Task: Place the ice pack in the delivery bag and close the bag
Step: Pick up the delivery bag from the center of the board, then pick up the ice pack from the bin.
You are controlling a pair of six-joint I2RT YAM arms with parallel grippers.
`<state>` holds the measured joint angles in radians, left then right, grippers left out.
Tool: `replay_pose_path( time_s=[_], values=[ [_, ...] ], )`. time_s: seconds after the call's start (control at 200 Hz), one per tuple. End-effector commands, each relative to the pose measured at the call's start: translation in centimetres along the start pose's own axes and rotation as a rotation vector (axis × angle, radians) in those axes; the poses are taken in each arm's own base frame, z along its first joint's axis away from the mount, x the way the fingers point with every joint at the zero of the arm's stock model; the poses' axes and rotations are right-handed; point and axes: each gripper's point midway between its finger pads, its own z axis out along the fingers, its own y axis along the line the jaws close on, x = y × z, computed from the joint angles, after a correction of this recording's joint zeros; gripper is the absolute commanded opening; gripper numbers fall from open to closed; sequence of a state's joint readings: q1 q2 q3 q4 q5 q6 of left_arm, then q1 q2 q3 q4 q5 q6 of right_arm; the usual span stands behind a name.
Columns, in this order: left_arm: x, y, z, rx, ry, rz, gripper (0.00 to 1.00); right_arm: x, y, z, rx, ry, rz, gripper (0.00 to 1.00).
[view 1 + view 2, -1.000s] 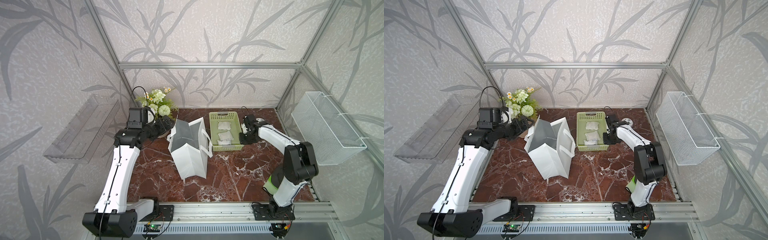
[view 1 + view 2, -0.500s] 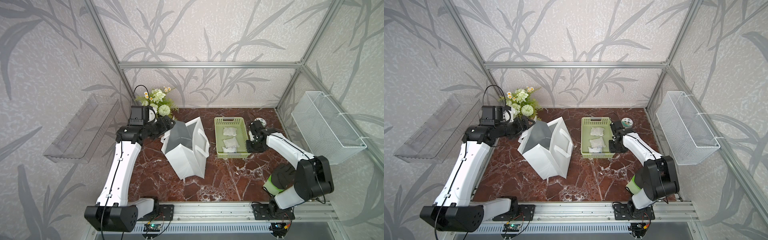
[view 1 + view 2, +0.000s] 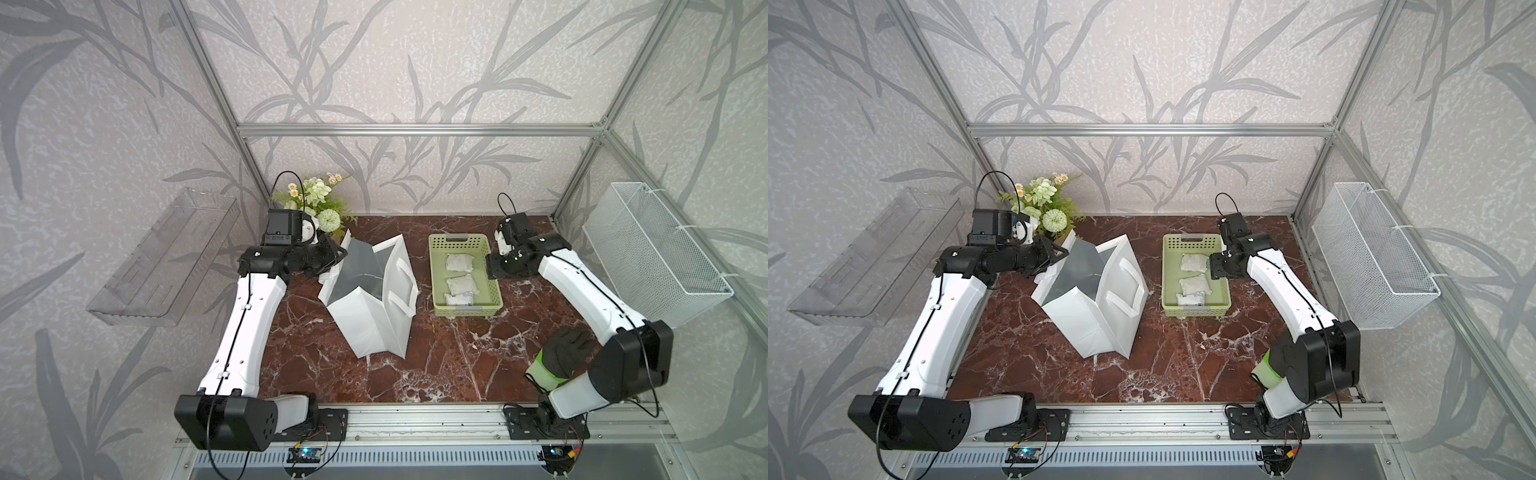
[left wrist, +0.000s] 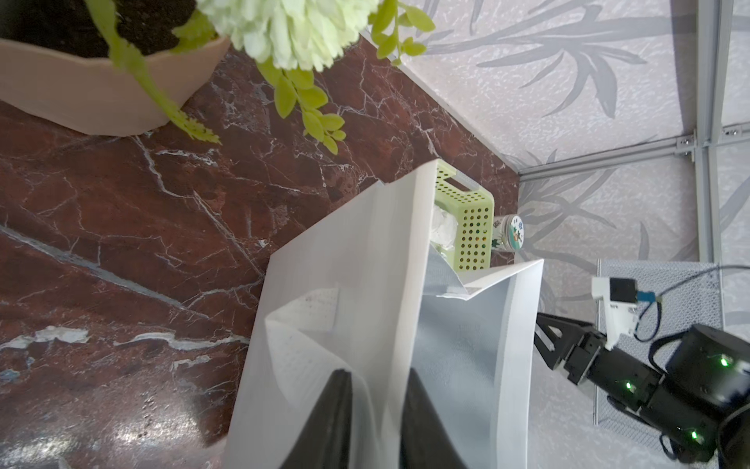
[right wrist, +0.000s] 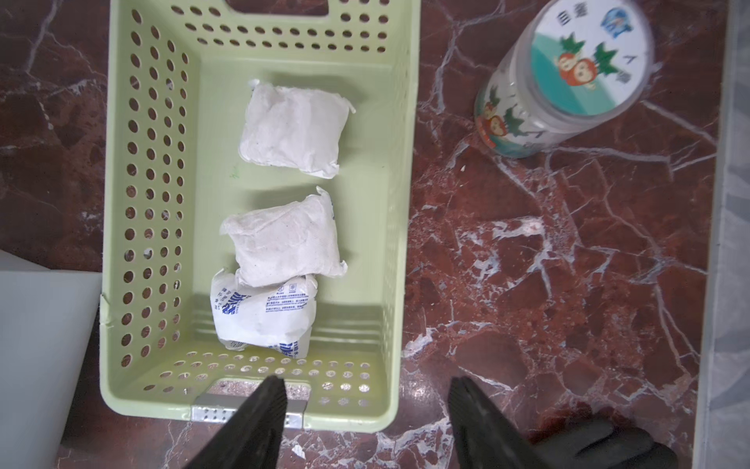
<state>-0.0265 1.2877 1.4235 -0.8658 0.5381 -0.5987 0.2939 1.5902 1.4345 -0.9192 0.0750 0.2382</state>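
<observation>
Three white ice packs [image 5: 292,128] [image 5: 284,239] [image 5: 264,312] lie in a row in the green perforated basket [image 3: 436,270]. The delivery bag [image 3: 374,307], white with a silver lining, stands open to the basket's left, leaning a little. My left gripper [image 3: 338,253] is at the bag's far left rim. In the left wrist view its two fingers [image 4: 332,406] are closing on the bag's white wall [image 4: 337,284]. My right gripper [image 5: 366,381] hangs open over the basket's right near corner, with nothing between its fingers.
A flower bunch in a beige pot [image 3: 316,203] stands behind the left wrist. A printed jar [image 5: 564,81] stands right of the basket. A black glove with a green cuff [image 3: 561,357] lies near the right arm's base. A wire basket [image 3: 652,253] and a clear shelf [image 3: 166,257] hang on the side walls.
The left gripper is closing on the bag's rim, and the bag has shifted slightly left. The right gripper has opened off the basket's right rim after the basket slid right.
</observation>
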Motion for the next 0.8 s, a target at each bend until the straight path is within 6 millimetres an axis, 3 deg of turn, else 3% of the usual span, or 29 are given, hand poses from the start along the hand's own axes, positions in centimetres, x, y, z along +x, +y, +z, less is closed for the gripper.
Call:
replay_pose_path(
  time_s=[0.0,0.17,0.255,0.355,0.535,0.795],
  values=[
    [-0.3,-2.0,0.2,0.106,-0.012,-0.045,0.1,0.6,1.5,1.8,-0.025,0.085,0.002,0.71],
    [-0.6,-4.5,0.4,0.229,-0.067,-0.11,0.0,-0.7,3.2,5.7,-0.028,0.125,-0.027,0.78],
    [-0.5,-5.1,0.5,0.238,-0.089,-0.107,0.0,-1.8,3.5,7.6,-0.015,0.138,-0.069,0.8],
    [-0.1,-5.7,0.8,0.242,-0.081,-0.097,0.0,-1.0,3.8,9.2,-0.003,0.231,-0.104,0.82],
    [0.7,-6.1,1.7,0.229,-0.082,-0.082,0.0,1.6,5.0,10.2,-0.028,0.29,-0.19,0.88],
    [1.0,-5.6,2.3,0.2,-0.068,-0.081,0.0,2.2,4.9,9.7,-0.063,0.297,-0.549,0.91]
  ],
)
